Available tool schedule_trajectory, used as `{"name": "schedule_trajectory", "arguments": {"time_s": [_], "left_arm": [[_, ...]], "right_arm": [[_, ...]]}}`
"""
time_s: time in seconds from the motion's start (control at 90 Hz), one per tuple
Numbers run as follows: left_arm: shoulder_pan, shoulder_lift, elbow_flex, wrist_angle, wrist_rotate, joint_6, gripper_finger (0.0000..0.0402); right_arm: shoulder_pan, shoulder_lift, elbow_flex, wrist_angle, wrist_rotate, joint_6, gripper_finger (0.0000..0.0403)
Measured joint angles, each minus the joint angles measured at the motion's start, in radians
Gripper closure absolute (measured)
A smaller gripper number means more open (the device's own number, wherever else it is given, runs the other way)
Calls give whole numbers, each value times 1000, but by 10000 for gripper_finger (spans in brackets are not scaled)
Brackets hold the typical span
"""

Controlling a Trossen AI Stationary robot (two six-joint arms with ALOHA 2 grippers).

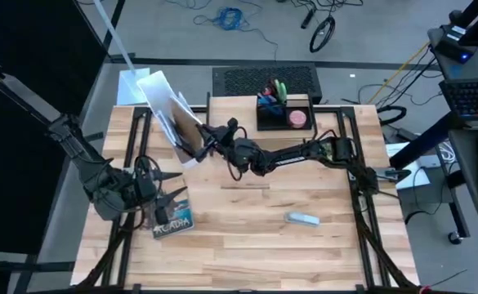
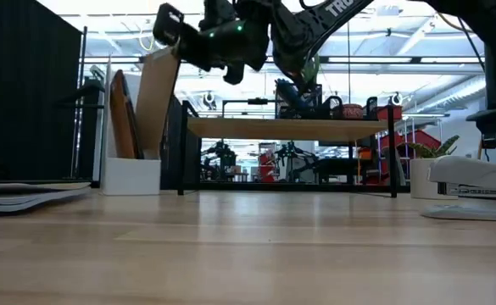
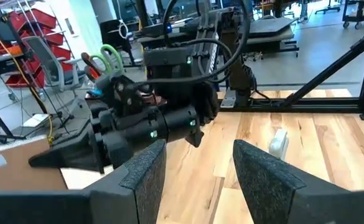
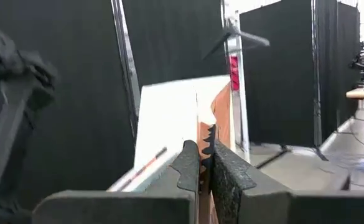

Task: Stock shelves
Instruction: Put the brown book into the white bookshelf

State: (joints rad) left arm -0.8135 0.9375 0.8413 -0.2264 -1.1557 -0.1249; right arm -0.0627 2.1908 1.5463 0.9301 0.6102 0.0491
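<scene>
near the front edge of the table lies a book on the left side and a stapler on the right side, well apart, both flat on the wood. just beside the book waits the left gripper, its fingers spread wide with nothing between them; the left wrist view shows the gap clearly. further back, the right arm reaches across the middle of the table toward the far left, and the right gripper has its fingers pressed together on a thin brown board, maybe a folder, at the top of the white file box. the box stands at the far left with some flat items upright in it, and in the high view it looks tilted. the shelf, a low wooden riser on thin black legs, stands at the far middle of the table, just right of the file box. on its top sits a black organizer tray with pens and a pink round thing. in the low view the space under the shelf top looks open, with nothing stored there. i judge that the task is at an early stage: the folder is only being gripped, and the book and the stapler are not yet put on the shelf.
</scene>
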Motion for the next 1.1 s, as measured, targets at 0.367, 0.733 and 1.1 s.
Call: {"name": "schedule_trajectory", "arguments": {"time_s": [0.367, 0.733, 1.1], "left_arm": [[0, 0, 0, 0, 0, 0, 229], [0, -7, 0, 60, 0, 11, 229], [-1, -71, 0, 305, -1, 192, 229]], "right_arm": [[34, -22, 0, 60, 43, -104, 399], [126, -96, 0, 103, 136, -430, 399], [140, -107, 52, 162, 45, -500, 399]]}}
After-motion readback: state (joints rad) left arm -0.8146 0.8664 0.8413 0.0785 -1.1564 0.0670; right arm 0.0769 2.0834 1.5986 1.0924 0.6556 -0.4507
